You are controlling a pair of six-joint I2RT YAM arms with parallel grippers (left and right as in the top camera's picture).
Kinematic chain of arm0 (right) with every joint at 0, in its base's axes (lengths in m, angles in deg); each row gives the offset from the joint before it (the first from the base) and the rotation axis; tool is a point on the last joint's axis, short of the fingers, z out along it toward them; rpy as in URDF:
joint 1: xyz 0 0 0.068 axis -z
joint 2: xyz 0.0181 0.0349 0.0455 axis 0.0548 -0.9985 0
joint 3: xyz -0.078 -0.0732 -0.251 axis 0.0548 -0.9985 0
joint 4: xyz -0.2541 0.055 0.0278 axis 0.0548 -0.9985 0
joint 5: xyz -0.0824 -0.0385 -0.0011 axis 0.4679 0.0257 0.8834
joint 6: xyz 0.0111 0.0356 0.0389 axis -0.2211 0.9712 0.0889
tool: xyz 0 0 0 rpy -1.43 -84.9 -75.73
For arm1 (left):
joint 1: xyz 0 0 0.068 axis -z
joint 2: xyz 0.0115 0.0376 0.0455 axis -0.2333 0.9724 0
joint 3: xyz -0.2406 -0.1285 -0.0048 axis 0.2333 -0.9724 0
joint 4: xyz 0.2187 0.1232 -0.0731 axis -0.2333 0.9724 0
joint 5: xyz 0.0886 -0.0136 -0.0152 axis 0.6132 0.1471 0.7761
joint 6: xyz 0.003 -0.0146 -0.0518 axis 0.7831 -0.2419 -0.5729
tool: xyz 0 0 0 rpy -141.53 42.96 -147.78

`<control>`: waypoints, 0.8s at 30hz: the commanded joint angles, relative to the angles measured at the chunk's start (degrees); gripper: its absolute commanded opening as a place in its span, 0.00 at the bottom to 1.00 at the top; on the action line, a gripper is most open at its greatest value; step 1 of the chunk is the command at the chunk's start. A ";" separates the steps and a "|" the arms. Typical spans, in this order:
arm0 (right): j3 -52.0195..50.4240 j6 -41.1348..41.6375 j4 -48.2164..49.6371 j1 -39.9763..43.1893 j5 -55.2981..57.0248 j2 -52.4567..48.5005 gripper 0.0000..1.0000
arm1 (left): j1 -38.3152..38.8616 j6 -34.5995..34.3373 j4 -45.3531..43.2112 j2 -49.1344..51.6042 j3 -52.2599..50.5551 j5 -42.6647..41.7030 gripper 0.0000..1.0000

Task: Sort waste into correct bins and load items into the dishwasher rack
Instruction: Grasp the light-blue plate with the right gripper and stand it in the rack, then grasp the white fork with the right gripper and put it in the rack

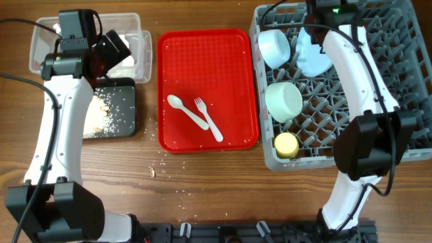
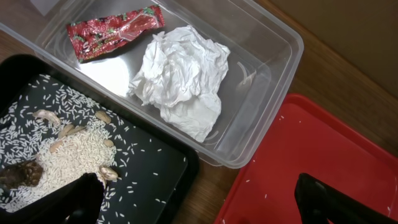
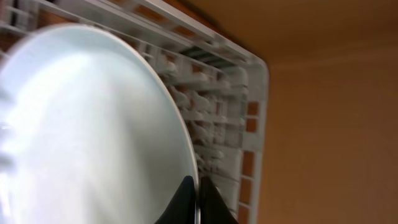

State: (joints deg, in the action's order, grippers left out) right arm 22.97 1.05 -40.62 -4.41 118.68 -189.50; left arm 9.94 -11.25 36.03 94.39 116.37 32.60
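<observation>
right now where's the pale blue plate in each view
Overhead: the plate is upper right of the picture, in the top left part of the rack, beside a bowl.
Left wrist: not in it.
Right wrist: the plate fills the left half, with its rim curving down to the bottom middle.
Shared landmark: the grey rack, which lies around the plate in the overhead view and behind it in the right wrist view.

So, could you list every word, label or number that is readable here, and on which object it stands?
On the red wrapper in the clear tub: pale marks, perhaps print, too small and blurred to read.
On the red tray, dishwasher rack, black tray and plate: no text visible.
Nothing can be quoted.
</observation>
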 commanded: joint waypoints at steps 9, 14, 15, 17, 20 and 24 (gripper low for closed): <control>0.72 12.28 -4.42 -1.44 -29.62 12.07 1.00 | -0.20 0.46 -0.15 0.20 0.42 0.96 1.00; 0.00 20.92 -4.74 -2.10 -72.89 15.98 0.99 | -0.22 0.46 -0.15 0.20 0.42 0.96 1.00; -0.87 22.25 -3.96 -3.21 -73.53 15.32 0.96 | -0.20 0.46 -0.17 0.20 0.42 0.96 1.00; -3.37 28.13 -3.08 -7.58 -67.28 12.22 0.96 | -0.22 0.48 -0.15 0.20 0.42 0.96 1.00; -4.92 34.27 -3.28 -15.47 -61.68 4.13 0.90 | -0.22 0.46 -0.15 0.20 0.42 0.96 1.00; -4.92 35.91 -3.80 -22.53 -58.62 -5.18 0.81 | -0.22 0.46 -0.15 0.20 0.42 0.96 1.00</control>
State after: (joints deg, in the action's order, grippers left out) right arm 18.58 33.91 -43.71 -23.99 57.15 -190.87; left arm 9.94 -11.23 36.01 94.39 116.37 32.60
